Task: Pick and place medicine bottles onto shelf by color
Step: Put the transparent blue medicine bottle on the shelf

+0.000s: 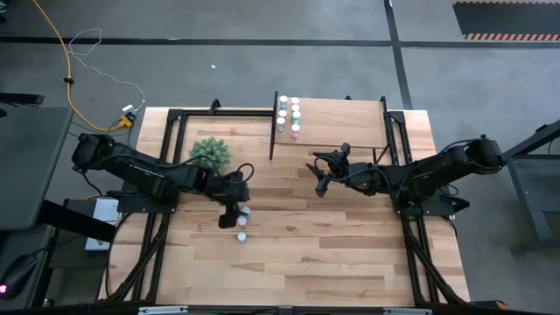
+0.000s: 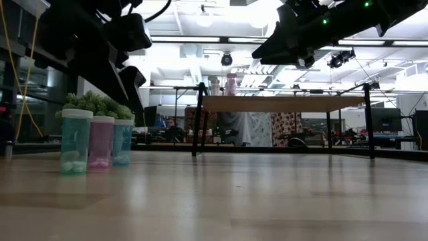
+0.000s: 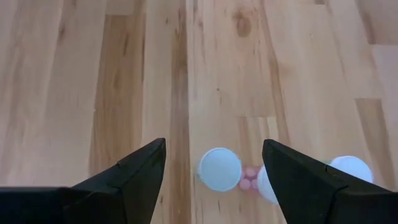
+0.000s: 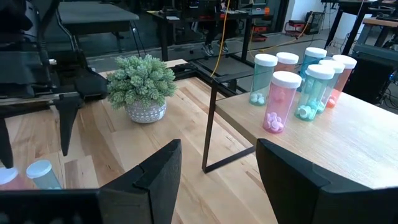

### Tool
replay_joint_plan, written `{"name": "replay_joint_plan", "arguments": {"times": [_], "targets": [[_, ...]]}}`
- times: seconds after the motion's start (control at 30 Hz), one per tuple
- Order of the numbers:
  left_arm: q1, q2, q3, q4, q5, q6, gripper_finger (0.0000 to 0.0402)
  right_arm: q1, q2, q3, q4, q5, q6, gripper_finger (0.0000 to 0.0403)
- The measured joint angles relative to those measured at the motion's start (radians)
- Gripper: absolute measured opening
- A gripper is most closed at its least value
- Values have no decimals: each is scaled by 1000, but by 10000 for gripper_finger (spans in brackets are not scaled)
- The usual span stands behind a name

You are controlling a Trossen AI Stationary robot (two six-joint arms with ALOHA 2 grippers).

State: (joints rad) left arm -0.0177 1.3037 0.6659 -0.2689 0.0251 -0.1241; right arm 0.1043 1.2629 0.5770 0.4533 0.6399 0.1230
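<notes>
Three medicine bottles stand upright on their bases on the table: teal (image 2: 75, 142), pink (image 2: 101, 142) and bluish (image 2: 122, 140). My left gripper (image 3: 214, 143) hangs open above them, pointing down; one white cap (image 3: 219, 169) shows between its fingers, a second (image 3: 266, 185) is half hidden behind one finger, and a third (image 3: 352, 168) lies outside. Several more bottles (image 4: 292, 81) stand in a cluster on the light-wood shelf (image 1: 341, 122). My right gripper (image 4: 219, 143) is open and raised just in front of the shelf (image 4: 348, 137), touching nothing.
A bushy green plant in a pale pot (image 4: 143, 87) stands on the table left of the shelf, near the left arm. The shelf's thin black side support (image 4: 209, 124) rises between the plant and the shelf board. Bare tabletop (image 1: 332, 254) lies toward the near edge.
</notes>
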Motion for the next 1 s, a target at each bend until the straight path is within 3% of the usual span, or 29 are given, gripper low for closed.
{"name": "replay_joint_plan", "arguments": {"times": [0.67,1.0], "targets": [[0,80,0,-2,-40,23,258,0,0,0,0,0,0,200],[-23,80,0,-11,-37,54,212,0,0,0,0,0,0,200]]}}
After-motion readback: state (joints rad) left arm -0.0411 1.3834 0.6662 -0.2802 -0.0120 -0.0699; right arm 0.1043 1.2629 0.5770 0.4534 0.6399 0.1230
